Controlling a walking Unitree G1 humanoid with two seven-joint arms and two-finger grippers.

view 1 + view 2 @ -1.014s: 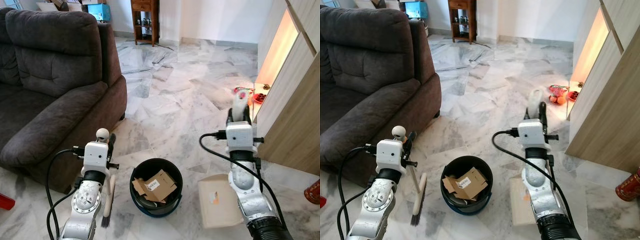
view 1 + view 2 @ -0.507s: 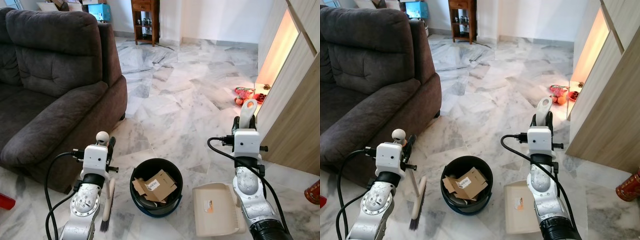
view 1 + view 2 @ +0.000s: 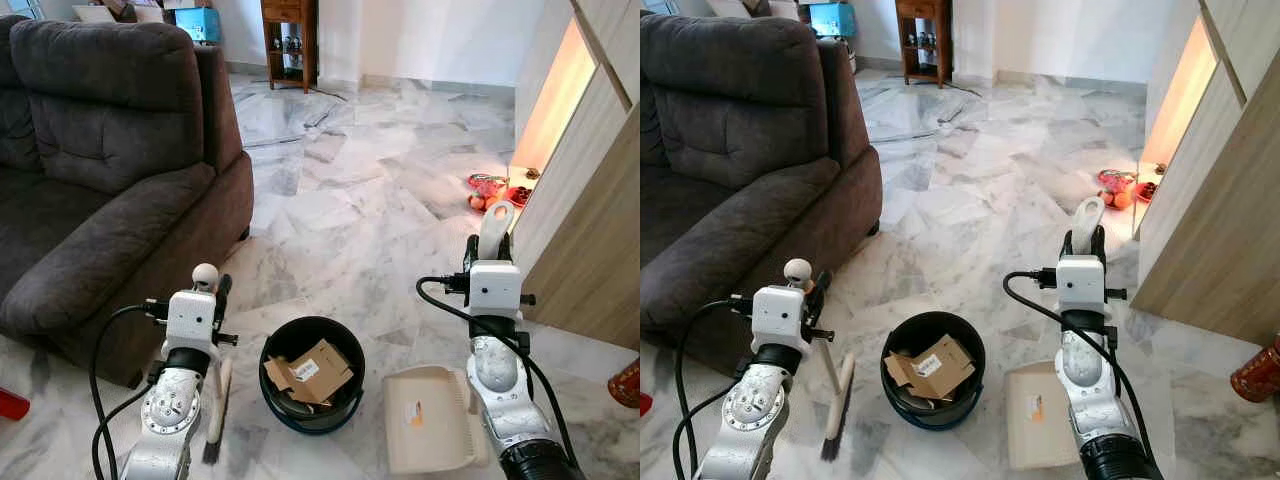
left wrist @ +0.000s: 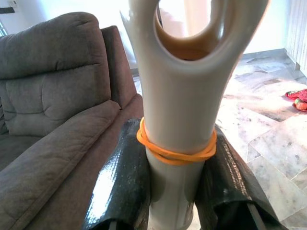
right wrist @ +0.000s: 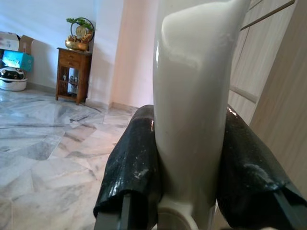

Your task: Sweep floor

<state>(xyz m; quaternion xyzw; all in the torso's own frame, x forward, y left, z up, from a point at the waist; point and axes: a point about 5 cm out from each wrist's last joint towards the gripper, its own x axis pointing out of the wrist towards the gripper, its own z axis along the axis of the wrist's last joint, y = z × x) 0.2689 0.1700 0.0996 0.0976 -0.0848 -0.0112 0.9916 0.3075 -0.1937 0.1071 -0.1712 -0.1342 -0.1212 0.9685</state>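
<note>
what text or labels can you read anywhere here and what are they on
No text can be read in any view.
White label on the cardboard in the black bin: dark print, too small to read.
Orange and grey mark on the dustpan, held by the right claw: too blurred to read.
Blue box behind the sofa: no legible lettering.
Brush handle in the left claw: no print visible, an orange rubber band around it.

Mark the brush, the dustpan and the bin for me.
brush [image 3: 833, 438], right eye view, on the bristle head.
dustpan [image 3: 420, 420], left eye view, on the flat tray.
bin [image 3: 345, 340], left eye view, on the black rim.
</note>
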